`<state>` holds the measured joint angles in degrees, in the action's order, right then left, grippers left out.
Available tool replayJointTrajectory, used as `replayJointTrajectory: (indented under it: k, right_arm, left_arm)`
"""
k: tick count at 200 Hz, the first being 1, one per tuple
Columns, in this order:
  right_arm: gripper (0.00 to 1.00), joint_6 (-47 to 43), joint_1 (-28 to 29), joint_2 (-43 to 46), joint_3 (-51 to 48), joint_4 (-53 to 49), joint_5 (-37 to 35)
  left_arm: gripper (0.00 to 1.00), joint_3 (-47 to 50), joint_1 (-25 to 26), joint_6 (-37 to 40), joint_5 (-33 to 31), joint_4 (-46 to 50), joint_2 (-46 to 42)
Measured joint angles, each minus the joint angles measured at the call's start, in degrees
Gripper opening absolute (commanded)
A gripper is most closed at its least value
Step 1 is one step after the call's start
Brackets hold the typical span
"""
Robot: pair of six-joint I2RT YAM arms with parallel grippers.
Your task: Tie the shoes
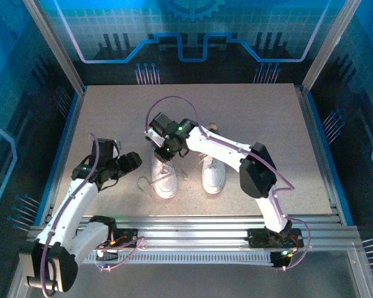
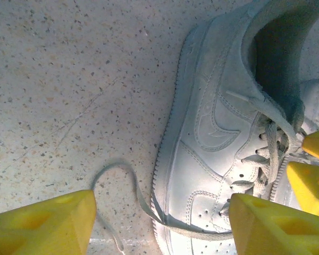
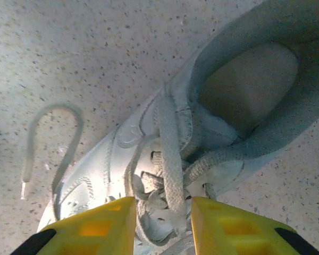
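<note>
The two white shoes stand side by side near the middle of the table, toes toward the arm bases: the left-hand shoe and the right-hand shoe, close but apart. The top view shows what neither wrist view does: the right arm reaches across, placing the right gripper over the tongue of the left-hand shoe, and the left gripper sits just beside that shoe's outer side. The left wrist view gives the left gripper set wide, its yellow fingers far apart and holding nothing, with the shoe's outer side and a loose lace looping on the table between them. The right wrist view gives the right gripper set narrow over the laced area, one lace strand running between its fingers; whether the pads press the strand cannot be told. This view also looks into the shoe opening and shows the lace tip lying on the table.
</note>
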<state>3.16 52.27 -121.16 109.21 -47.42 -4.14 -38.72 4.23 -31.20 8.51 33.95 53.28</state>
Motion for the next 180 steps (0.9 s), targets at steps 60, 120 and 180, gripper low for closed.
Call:
replayJointTrajectory:
  k: [60,120,180]
  right_arm:
    - [0.22,-3.10,1.64,-2.64,4.07,-2.40,-4.55]
    - [0.00,-4.35,2.58,-3.21,4.63,-2.49,-6.71]
    - [0.00,-3.82,2.45,7.17,-3.72,1.57,-7.85]
  left_arm:
    - [0.67,0.59,0.00,-0.02,0.68,-0.42,0.31]
    - [0.67,0.63,0.00,0.00,1.03,-0.44,0.70]
    - [0.55,0.61,0.00,-0.92,0.70,0.76,1.40]
